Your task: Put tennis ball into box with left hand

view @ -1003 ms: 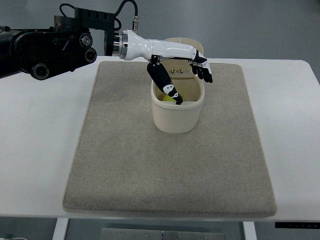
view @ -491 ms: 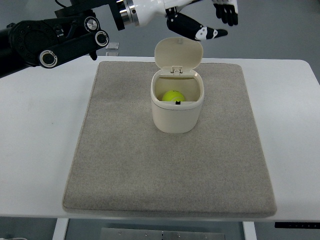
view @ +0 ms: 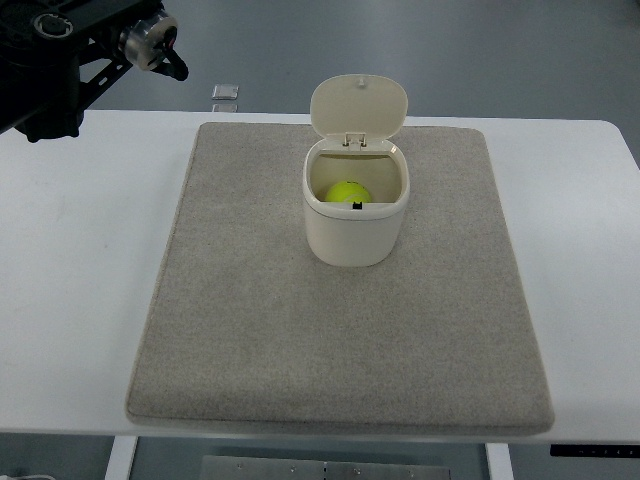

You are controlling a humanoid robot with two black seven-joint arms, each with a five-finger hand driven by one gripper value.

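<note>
The ball [view: 348,191] lies inside the box [view: 354,225], yellow-green and showing through the open top, toward the left of the opening. The box is cream, rounded, and stands upright on the far half of the mat [view: 340,330], roughly on its middle line from left to right. Its lid [view: 358,105] is hinged at the far rim and stands tipped back, the inner face toward the camera. A small dark catch sits on the near rim (just beside the ball as seen from above).

The mat is grey-beige, lies flat on the white table [view: 70,280] and covers most of its middle; bare table shows to the left and right of it.

Of the left arm [view: 70,50] only the dark links and a round joint show, at the far left corner, well apart from the box. Its hand is out of the picture, so I cannot tell whether its fingers are wide or closed.

A small pale square object [view: 226,93] lies beyond the table's far edge, left of the lid.
</note>
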